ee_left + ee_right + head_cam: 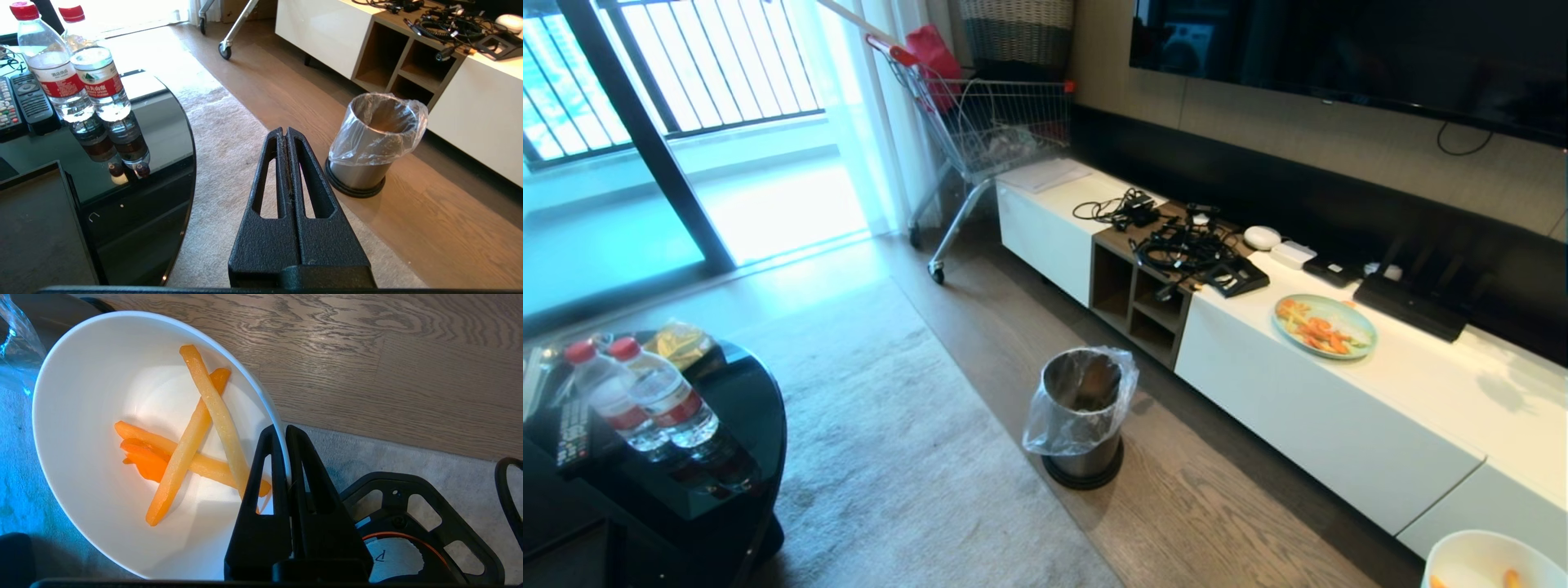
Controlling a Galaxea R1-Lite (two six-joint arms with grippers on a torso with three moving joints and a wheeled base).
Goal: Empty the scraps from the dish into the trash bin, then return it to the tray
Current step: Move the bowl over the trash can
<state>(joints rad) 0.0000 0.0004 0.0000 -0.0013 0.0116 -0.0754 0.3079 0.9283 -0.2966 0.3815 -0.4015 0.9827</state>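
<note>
Right end effector: clamped on the rim of the dish, one finger inside, one outside.
Dish: one white bowl, held above rug and wood floor; its edge shows at the head view's lower right corner.
Scraps: three pale sticks crossed over one orange piece.
Trash bin: one, on the floor, bag-lined.
Left end effector: fingers pressed together, holding nothing.
Water bottles: two, on the black glass surface.
Teal plate: one, on the white cabinet.
</note>
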